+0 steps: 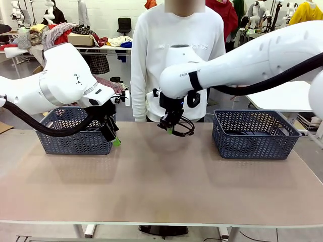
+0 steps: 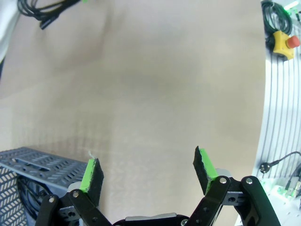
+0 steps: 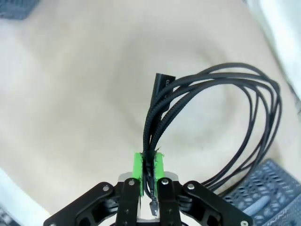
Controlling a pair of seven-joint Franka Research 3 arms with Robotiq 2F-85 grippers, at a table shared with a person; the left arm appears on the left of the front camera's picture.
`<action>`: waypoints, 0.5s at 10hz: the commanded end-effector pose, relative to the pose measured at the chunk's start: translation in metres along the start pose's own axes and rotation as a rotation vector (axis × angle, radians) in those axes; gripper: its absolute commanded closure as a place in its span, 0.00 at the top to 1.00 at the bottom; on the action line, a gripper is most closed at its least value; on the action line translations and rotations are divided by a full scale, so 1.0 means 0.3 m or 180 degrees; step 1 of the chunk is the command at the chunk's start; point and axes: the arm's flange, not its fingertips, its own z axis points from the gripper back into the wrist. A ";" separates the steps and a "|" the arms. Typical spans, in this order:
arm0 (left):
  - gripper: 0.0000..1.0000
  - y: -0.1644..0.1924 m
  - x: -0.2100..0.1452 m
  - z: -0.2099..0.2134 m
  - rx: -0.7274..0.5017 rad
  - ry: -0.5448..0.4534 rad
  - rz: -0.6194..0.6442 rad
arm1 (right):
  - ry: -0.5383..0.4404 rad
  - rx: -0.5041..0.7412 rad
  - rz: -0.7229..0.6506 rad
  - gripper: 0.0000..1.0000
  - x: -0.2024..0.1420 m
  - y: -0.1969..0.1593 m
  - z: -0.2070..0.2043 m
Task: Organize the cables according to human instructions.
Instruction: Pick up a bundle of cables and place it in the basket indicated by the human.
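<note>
In the right wrist view my right gripper [image 3: 148, 165] is shut on a bundle of black cable [image 3: 221, 80], whose loops hang past the green pads [image 3: 137, 167] with a plug end [image 3: 163, 83] sticking out. From the front, that right gripper [image 1: 169, 129] holds the cable [image 1: 184, 129] just above the table's far middle, in front of the person. My left gripper [image 1: 114, 138] hangs open beside the left basket with nothing between its fingers [image 2: 92, 173]. Another dark cable [image 2: 22, 195] lies in that basket. The held cable [image 2: 44, 13] also shows far off in the left wrist view.
Two dark mesh baskets stand at the far side, one left [image 1: 75, 143] and one right [image 1: 255, 141]. A person in a white top [image 1: 176, 55] stands behind the table's middle. A yellow stop button [image 2: 282, 42] sits on the table's rail. The tabletop [image 1: 161, 181] is bare wood.
</note>
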 end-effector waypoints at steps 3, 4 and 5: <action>1.00 0.004 -0.003 0.004 -0.0010 -0.0002 0.0011 | 0.0002 -0.0058 0.1223 0.00 -0.131 -0.140 0.188; 1.00 0.004 -0.003 0.004 -0.0010 -0.0002 0.0011 | -0.0006 -0.0108 0.1379 0.00 -0.159 -0.186 0.232; 1.00 0.004 -0.003 0.004 -0.0010 -0.0002 0.0011 | 0.0017 -0.0163 0.1481 0.00 -0.191 -0.228 0.264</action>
